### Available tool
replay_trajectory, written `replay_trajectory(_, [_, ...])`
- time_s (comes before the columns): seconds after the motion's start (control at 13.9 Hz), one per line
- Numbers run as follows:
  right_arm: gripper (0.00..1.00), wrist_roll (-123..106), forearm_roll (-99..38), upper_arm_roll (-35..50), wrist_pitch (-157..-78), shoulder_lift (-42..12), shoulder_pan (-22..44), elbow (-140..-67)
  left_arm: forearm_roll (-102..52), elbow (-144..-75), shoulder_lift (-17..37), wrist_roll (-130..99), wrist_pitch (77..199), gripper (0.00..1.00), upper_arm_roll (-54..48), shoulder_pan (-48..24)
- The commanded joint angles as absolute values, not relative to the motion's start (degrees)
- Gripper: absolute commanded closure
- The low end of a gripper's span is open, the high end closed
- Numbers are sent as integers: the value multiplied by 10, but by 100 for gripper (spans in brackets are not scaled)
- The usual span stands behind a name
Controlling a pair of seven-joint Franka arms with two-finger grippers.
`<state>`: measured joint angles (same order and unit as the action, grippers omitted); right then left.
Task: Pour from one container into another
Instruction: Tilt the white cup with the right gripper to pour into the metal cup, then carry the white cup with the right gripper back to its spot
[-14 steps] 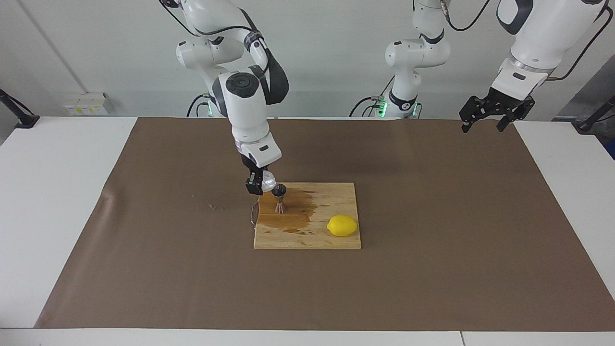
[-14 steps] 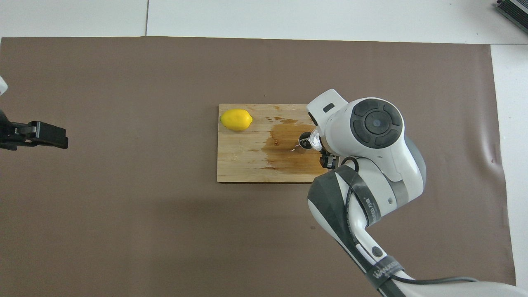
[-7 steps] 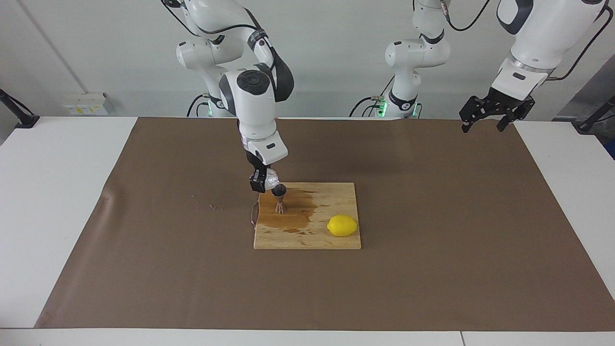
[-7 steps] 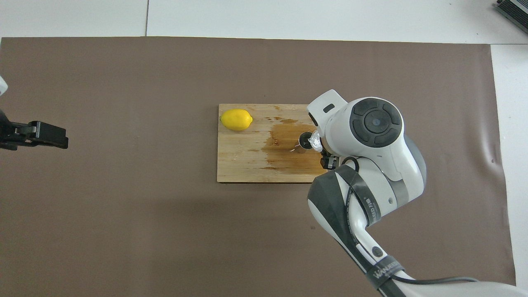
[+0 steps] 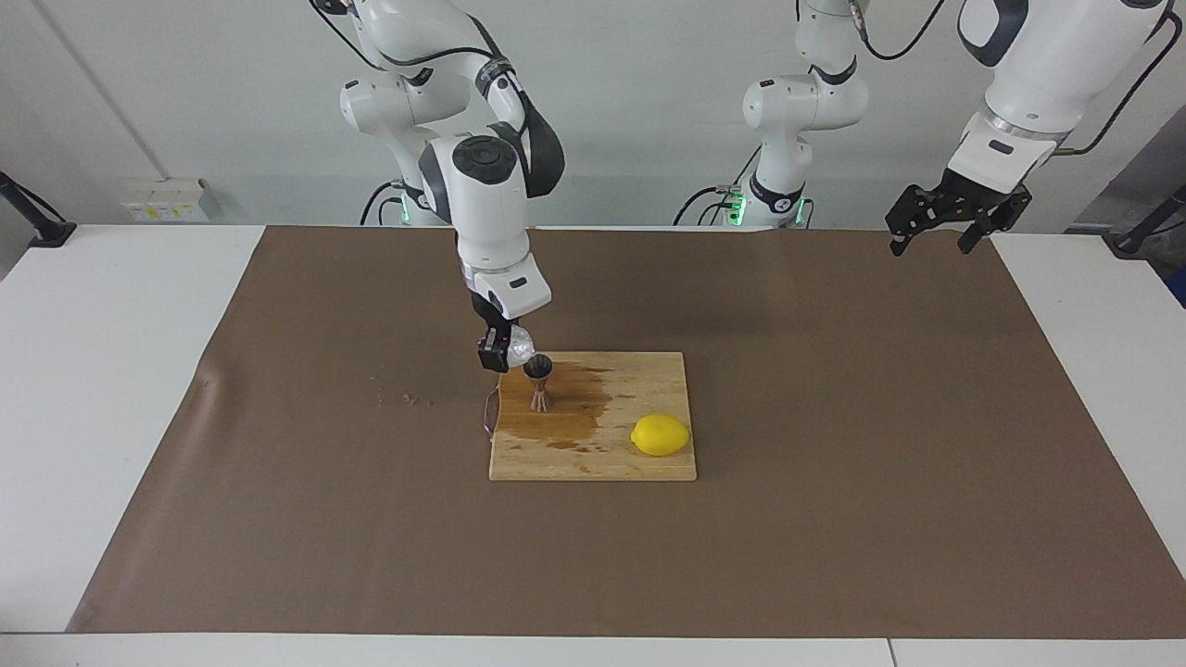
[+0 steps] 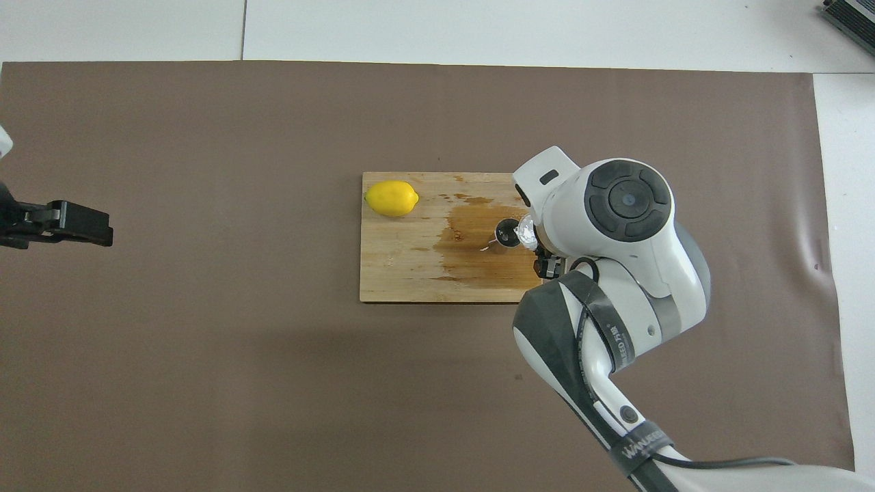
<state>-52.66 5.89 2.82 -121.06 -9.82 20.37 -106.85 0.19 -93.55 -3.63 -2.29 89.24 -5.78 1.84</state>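
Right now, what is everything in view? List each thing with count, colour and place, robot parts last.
Cutting board: one, pale wood with a dark wet stain, mid-table on the mat.
Jigger: one, steel, upright on the board's stained part, toward the right arm's end.
Jar: one, translucent whitish, tilted in the air just above the jigger's rim, gripped by the right hand.
Lemon: one, yellow, on the board, toward the left arm's end and farther from the robots than the jigger.
Mat: one, brown, covering most of the white table.
Right hand: black, shut on the jar, over the board's edge.
Left hand: black, open, waiting raised over the mat's left side.
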Motion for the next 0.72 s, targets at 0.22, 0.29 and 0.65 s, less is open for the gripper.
replay_trajectory(0.22, [68, -605, -11, 33, -1213, -85, 178, -1072, 2, -956, -54, -23, 899, 0, -55, 18])
replay_trajectory(0.29, [68, -626, -37, 32, -1214, -80, 176, -1076, 2, -957, -54, -23, 899, 0, -55, 18])
replay_trajectory(0.65, [68, -777, -151, 33, -1210, -73, 115, -1078, 2, -957, -54, -23, 899, 0, -55, 18])
